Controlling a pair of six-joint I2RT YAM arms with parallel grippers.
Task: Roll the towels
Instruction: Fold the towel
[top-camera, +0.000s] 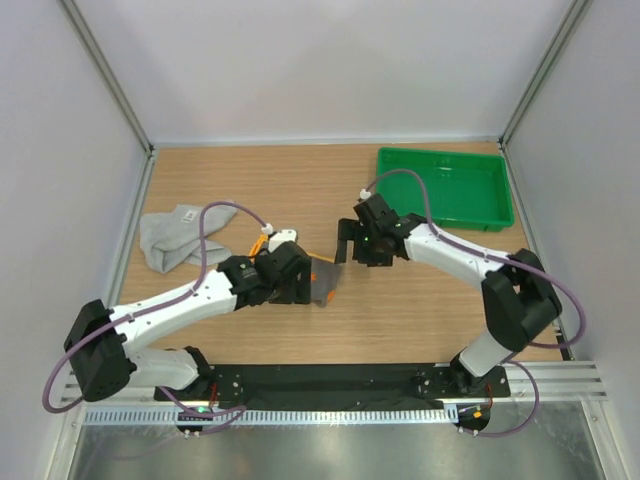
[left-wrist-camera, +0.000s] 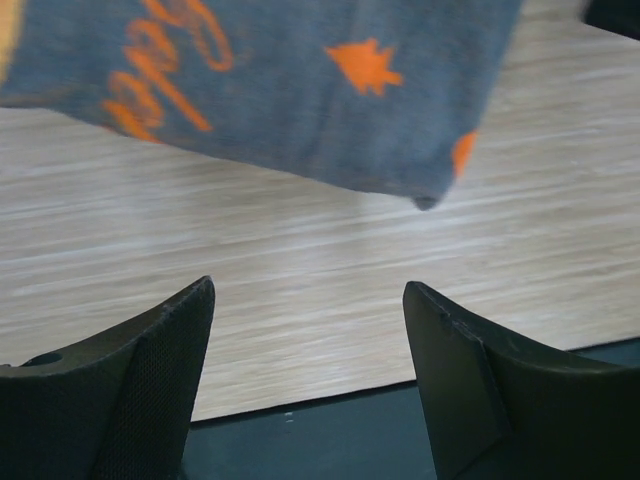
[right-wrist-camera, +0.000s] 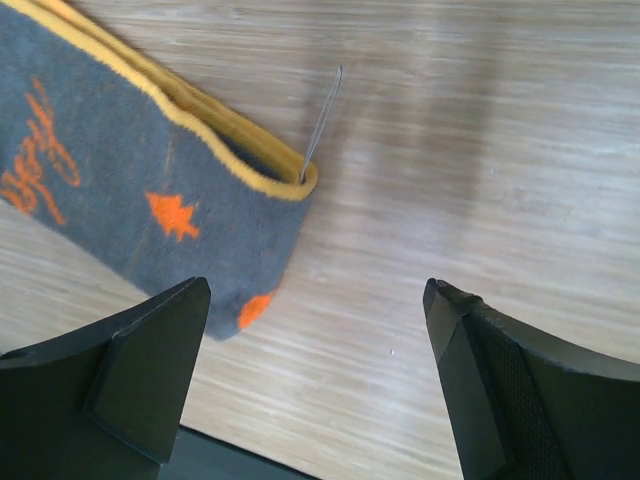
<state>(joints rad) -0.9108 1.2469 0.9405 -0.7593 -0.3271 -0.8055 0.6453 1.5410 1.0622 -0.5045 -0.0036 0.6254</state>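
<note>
The towel with grey face, orange prints and orange edging (top-camera: 326, 279) lies folded flat on the wooden table (top-camera: 420, 310) at the centre. In the left wrist view this towel (left-wrist-camera: 300, 90) fills the top, beyond my fingertips. My left gripper (top-camera: 304, 280) (left-wrist-camera: 310, 300) stands open above its near side, with nothing between the fingers. My right gripper (top-camera: 352, 250) (right-wrist-camera: 318, 295) hovers open just beyond the towel's far right corner (right-wrist-camera: 130, 180), holding nothing. The light grey towel (top-camera: 178, 236) lies crumpled at the far left, apart from both grippers.
A green plastic tray (top-camera: 445, 188) sits at the back right corner. White walls close the table on three sides. A loose thread (right-wrist-camera: 322, 115) sticks up from the patterned towel's end.
</note>
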